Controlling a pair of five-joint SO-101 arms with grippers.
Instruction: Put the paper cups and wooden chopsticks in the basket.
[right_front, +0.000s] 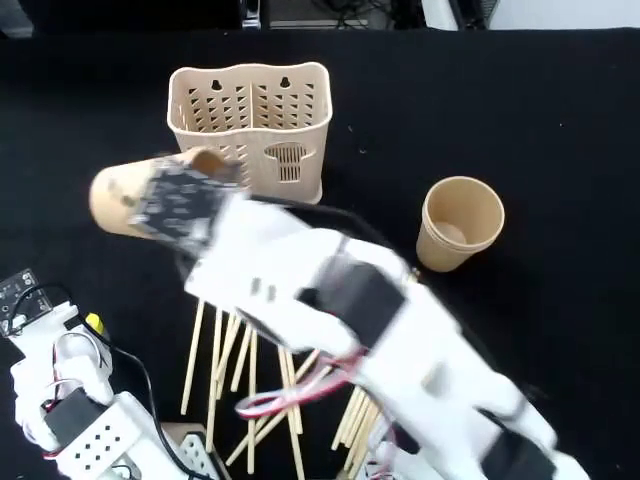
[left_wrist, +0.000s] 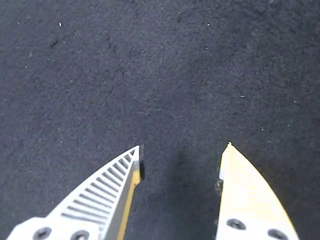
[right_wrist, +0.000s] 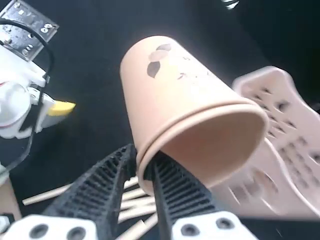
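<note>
- Black cloth covers your table (right_front: 560, 120), and the basket (right_front: 250, 120) stands upright near its far edge.
- Your right gripper (right_wrist: 144, 164) pinches the rim of a paper cup (right_wrist: 185, 115), holding it tipped sideways in the air just beside the basket.
- Your other paper cups stand nested upright on the cloth, apart from the basket.
- Your wooden chopsticks (right_front: 252, 390) lie scattered before the basket, partly under the right arm.
- Your left gripper (left_wrist: 184, 147) hangs over bare cloth, jaws spread wide.

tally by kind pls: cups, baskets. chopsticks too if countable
Paper cups: at least 3 (one in the right gripper, at least two standing nested on the table)
Basket: 1
Wooden chopsticks: not countable, pile partly under the right arm
Total without chopsticks: at least 4
</note>
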